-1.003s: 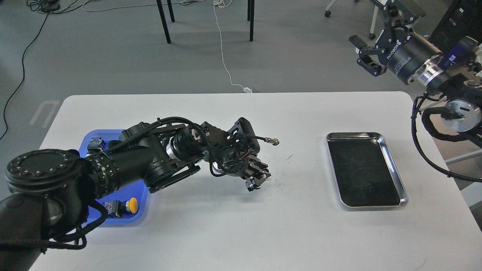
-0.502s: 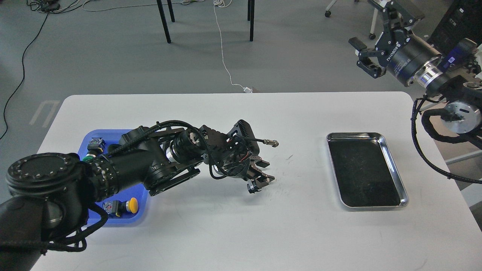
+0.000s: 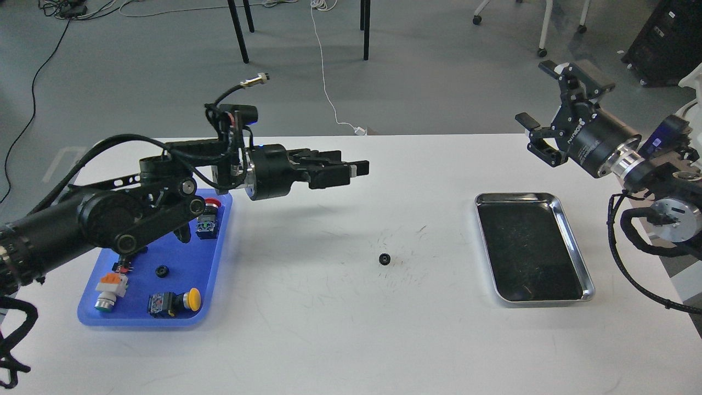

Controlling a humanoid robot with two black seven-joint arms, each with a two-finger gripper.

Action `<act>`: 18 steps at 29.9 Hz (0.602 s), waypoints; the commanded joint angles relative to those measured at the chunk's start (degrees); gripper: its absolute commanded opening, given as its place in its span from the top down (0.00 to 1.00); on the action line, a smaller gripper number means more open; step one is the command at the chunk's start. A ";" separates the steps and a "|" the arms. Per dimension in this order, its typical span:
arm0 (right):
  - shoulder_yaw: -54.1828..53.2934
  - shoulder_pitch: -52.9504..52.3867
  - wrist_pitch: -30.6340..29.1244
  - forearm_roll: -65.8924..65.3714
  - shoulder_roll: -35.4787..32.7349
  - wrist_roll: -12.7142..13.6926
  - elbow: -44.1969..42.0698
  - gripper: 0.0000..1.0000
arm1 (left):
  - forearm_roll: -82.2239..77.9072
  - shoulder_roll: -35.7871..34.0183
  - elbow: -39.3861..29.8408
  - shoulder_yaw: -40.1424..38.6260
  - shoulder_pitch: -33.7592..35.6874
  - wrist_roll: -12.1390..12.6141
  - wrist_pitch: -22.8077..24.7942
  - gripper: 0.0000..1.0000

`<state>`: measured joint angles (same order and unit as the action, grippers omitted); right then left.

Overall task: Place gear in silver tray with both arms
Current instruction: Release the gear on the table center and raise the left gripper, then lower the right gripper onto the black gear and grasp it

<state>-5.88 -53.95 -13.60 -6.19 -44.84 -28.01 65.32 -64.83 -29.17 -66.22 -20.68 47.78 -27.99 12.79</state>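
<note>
A small black gear (image 3: 384,259) lies on the white table, left of the silver tray (image 3: 570,236), whose dark bottom holds nothing. My left gripper (image 3: 359,167) hangs above the table, up and left of the gear, pointing right toward the tray; its fingers look slightly apart and hold nothing. My right gripper (image 3: 540,104) is open and empty, raised beyond the table's far right edge, above and behind the silver tray.
A blue plastic tray (image 3: 181,269) at the left holds several push-button switches, among them a yellow one (image 3: 191,299), and another small black gear (image 3: 161,270). My left arm's links hang over that tray. Chair legs stand on the floor beyond the table.
My left gripper has let go of the gear on the table and risen up and back to the left. My right gripper has come down and nearer to the table.
</note>
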 commanded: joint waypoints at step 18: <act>49.62 -40.17 -0.30 -54.45 22.40 0.01 -1.86 0.01 | 33.80 5.70 -5.59 -37.05 -29.41 8.56 0.66 0.02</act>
<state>37.60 -90.11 -15.97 -57.46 -29.34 -28.00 64.40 -33.59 -24.11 -71.90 -56.10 18.40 -22.36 13.41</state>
